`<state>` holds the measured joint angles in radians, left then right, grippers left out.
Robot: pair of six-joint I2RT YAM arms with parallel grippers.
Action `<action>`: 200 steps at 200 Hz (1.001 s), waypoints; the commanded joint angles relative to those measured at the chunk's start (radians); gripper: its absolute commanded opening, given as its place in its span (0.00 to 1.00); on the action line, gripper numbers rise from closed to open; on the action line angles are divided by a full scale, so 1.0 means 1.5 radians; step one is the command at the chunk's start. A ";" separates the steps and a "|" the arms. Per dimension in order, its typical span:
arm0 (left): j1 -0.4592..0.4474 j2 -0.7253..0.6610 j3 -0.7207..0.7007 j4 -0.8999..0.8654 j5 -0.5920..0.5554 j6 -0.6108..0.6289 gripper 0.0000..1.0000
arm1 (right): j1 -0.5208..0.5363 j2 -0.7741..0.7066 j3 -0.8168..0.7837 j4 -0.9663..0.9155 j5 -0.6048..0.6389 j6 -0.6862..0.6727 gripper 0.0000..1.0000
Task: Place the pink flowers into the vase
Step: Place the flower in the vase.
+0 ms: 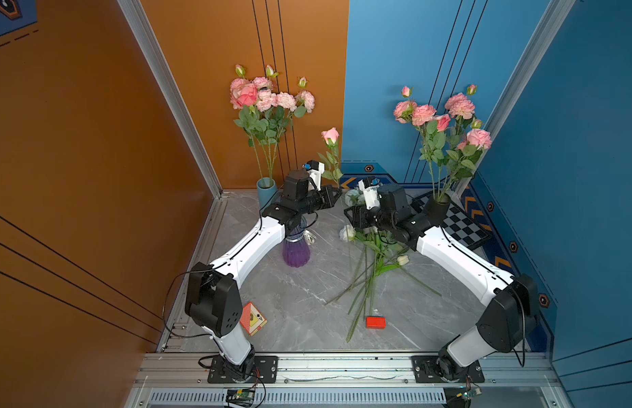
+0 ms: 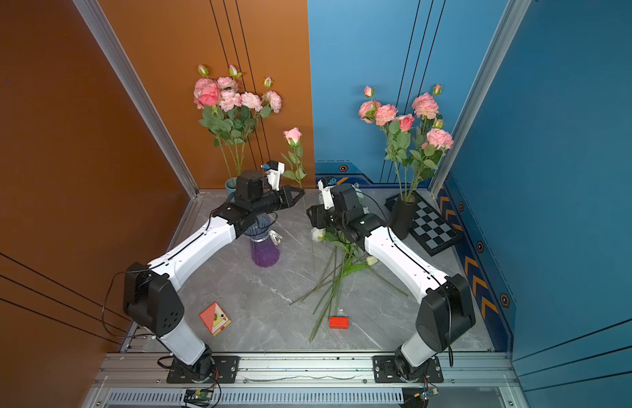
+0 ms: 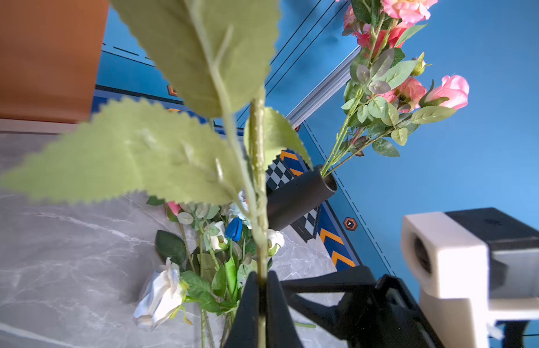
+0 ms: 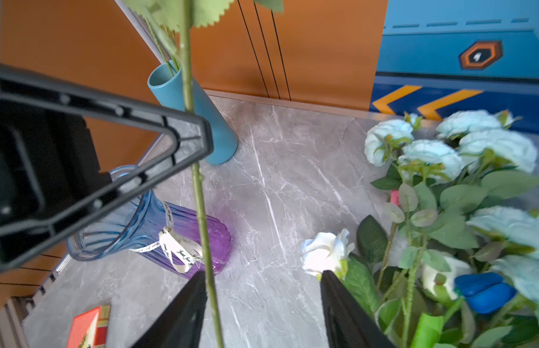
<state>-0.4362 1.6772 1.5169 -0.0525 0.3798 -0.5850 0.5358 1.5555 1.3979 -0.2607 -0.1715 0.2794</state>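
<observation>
Pink flowers stand in three places. One single pink rose (image 1: pixel 330 135) rises upright on its long green stem at the far middle of the counter (image 1: pixel 307 289), and the left pincer (image 3: pixel 262 301) is clamped tight on that stem (in the left wrist view the two black jaws meet with the stem squeezed between them). A pink bunch (image 1: pixel 268 95) stands in a teal vase (image 1: pixel 266 190) at the far left, against the orange wall. Another pink bunch (image 1: pixel 445 116) stands in a black vase (image 1: pixel 437 208) at the far right, on the edge of a checkerboard (image 1: pixel 463 226).

The right pincer (image 4: pixel 262 304) has its jaws spread wide apart; in the right wrist view the rose stem runs just beside one jaw, and whether it touches that jaw cannot be told.

A glass vase (image 1: pixel 296 247), blue at the flared mouth and purple at the base with a ribbon round its neck, stands just under the left forearm, near and left of the held rose. Its mouth shows no flowers in it.

Pale blue and white flowers (image 1: pixel 371 254) lie in a loose heap on the counter below the right arm, stems pointing to the near side. A red block (image 1: pixel 375 322) lies near the stem ends, and a card box (image 1: pixel 252 318) lies near the left arm's base.
</observation>
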 commanded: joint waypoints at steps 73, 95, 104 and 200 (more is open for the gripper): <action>0.043 -0.144 0.067 -0.109 -0.196 0.246 0.00 | -0.028 -0.046 -0.033 -0.012 -0.006 -0.005 1.00; 0.050 -0.185 0.069 -0.096 -0.230 0.290 0.00 | -0.028 -0.039 -0.031 -0.011 -0.009 0.000 1.00; 0.052 -0.201 0.069 -0.066 -0.244 0.305 0.00 | -0.027 -0.037 -0.030 -0.011 -0.009 0.002 1.00; 0.092 -0.287 -0.025 0.092 -0.314 0.350 0.00 | -0.014 -0.034 -0.025 -0.006 -0.023 0.010 1.00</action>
<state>-0.3126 1.2453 1.5280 0.0128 -0.0601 -0.0639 0.5060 1.4990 1.3598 -0.2611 -0.1806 0.2787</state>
